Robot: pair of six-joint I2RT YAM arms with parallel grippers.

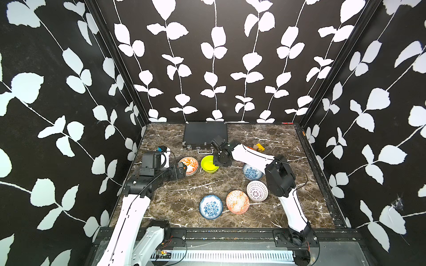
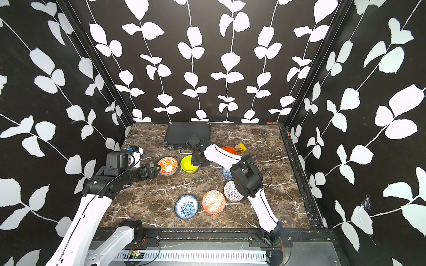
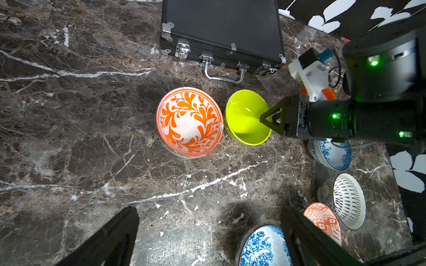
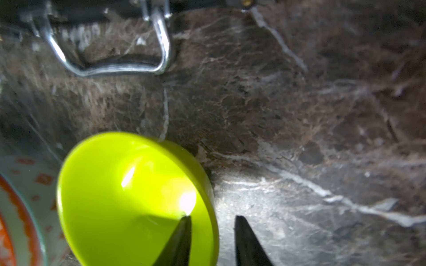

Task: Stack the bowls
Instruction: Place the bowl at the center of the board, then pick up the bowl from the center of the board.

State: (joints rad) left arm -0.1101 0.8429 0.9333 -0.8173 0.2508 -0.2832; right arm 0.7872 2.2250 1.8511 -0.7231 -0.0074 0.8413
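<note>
- Orange-leaf bowl (image 1: 189, 164) nested in grey-green bowl (image 4: 39, 184) at 11 o'clock on the table (image 1: 184, 195); yellow bowl (image 1: 208, 164) upright, just beside at the pair's 3 o'clock.
- Black case (image 1: 205, 133) along the 12 o'clock edge, handle near the yellow bowl.
- Open marble mid-table.
- Blue-floral bowl (image 1: 211, 206), orange-geometric bowl (image 1: 237, 202) and purple-dotted bowl (image 1: 257, 190) clustered at 5 o'clock.
- Right gripper (image 4: 212, 217) narrowly parted astride the yellow bowl's rim: one fingertip (image 4: 182, 235) inside, its mate outside, gaps either side.
- Left gripper (image 3: 208, 208) spread wide, gripping nothing, at 9 o'clock of the nested pair.
</note>
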